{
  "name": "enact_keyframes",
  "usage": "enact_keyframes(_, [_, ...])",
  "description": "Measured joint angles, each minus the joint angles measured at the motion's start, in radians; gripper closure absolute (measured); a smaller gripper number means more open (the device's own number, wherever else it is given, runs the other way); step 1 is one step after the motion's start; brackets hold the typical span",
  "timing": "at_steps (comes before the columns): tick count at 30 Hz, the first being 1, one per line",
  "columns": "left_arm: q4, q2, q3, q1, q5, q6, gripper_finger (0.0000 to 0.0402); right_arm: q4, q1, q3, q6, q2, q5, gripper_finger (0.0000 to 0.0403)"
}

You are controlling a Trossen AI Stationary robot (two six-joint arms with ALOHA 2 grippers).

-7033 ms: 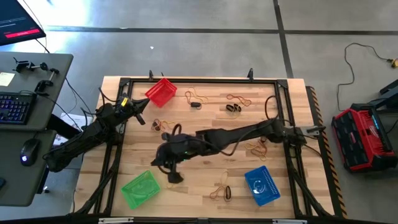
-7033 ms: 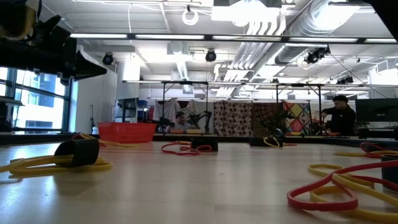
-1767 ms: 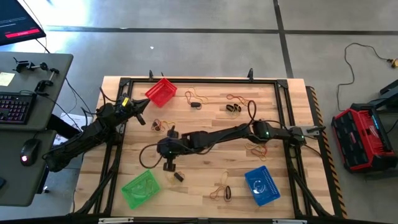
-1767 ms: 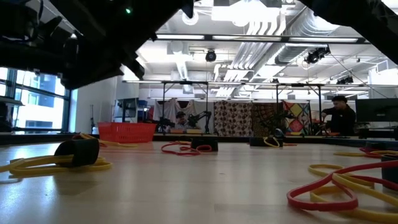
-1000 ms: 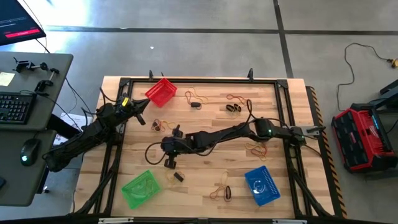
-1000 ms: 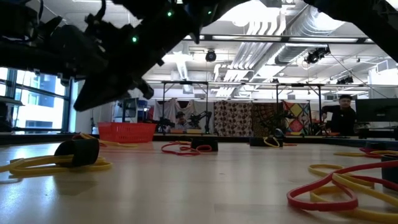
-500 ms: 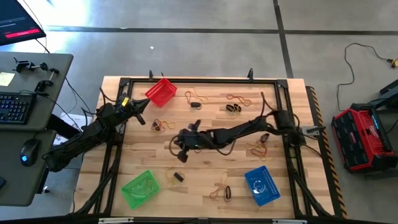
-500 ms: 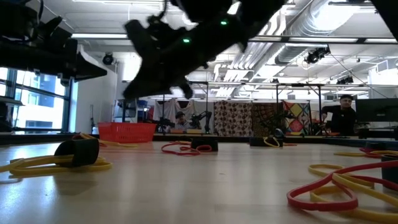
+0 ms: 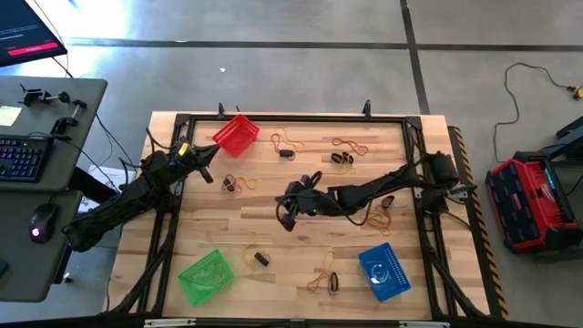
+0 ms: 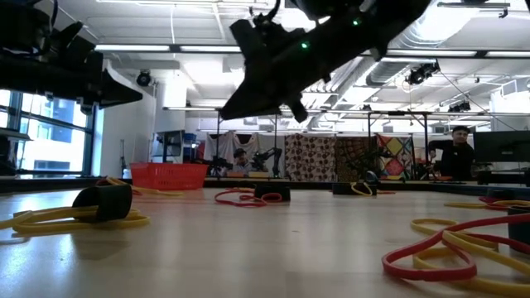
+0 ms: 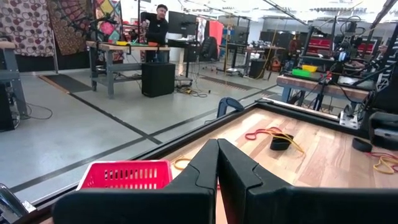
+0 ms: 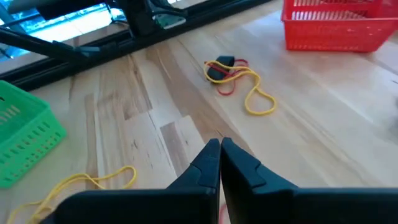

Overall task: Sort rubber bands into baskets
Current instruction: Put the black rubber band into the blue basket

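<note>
The red basket (image 9: 237, 134) stands at the far left, the green basket (image 9: 205, 276) at the near left and the blue basket (image 9: 381, 271) at the near right. Small clumps of yellow, red and black rubber bands lie on the wood: one (image 9: 239, 184) near the left arm, also in the right wrist view (image 12: 239, 78), and one (image 9: 257, 260) beside the green basket. My right gripper (image 9: 286, 219) hangs shut above the table's middle, its fingers (image 12: 219, 149) together with a thin red rubber band between them. My left gripper (image 9: 208, 176) waits shut (image 11: 217, 149) at the left, near the red basket (image 11: 124, 174).
More band clumps lie at the far middle (image 9: 287, 146), farther right along the far side (image 9: 344, 153), at the right (image 9: 378, 214) and at the near middle (image 9: 323, 278). A black frame (image 9: 291, 117) rims the table. A person (image 10: 454, 149) stands far behind the table.
My right gripper has drawn back toward the table's right edge, away from the green basket and over the table's middle, staying shut. The bands beside the green basket have stayed where they lay.
</note>
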Motion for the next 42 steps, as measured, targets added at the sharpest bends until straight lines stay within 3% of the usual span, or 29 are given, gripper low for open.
enact_keyframes(12, [0.001, 0.000, 0.000, 0.000, 0.000, 0.000, 0.0401, 0.002, -0.069, -0.202, 0.023, -0.179, 0.000, 0.0403])
enact_keyframes(20, [0.000, 0.000, 0.000, 0.000, 0.000, 0.000, 0.0401, -0.155, -0.155, -0.338, 0.098, -0.307, 0.070, 0.0403])
enact_keyframes(34, [0.000, 0.000, 0.000, 0.000, 0.000, 0.000, 0.0401, -0.342, -0.360, -0.388, 0.104, -0.321, 0.050, 0.0402])
enact_keyframes(38, [0.000, 0.000, 0.000, 0.000, 0.000, 0.000, 0.0401, -0.381, -0.413, -0.388, 0.065, -0.321, 0.033, 0.0377])
enact_keyframes(42, [0.000, 0.000, 0.000, 0.000, 0.000, 0.000, 0.0401, -0.386, -0.444, -0.387, 0.012, -0.321, 0.032, 0.0326])
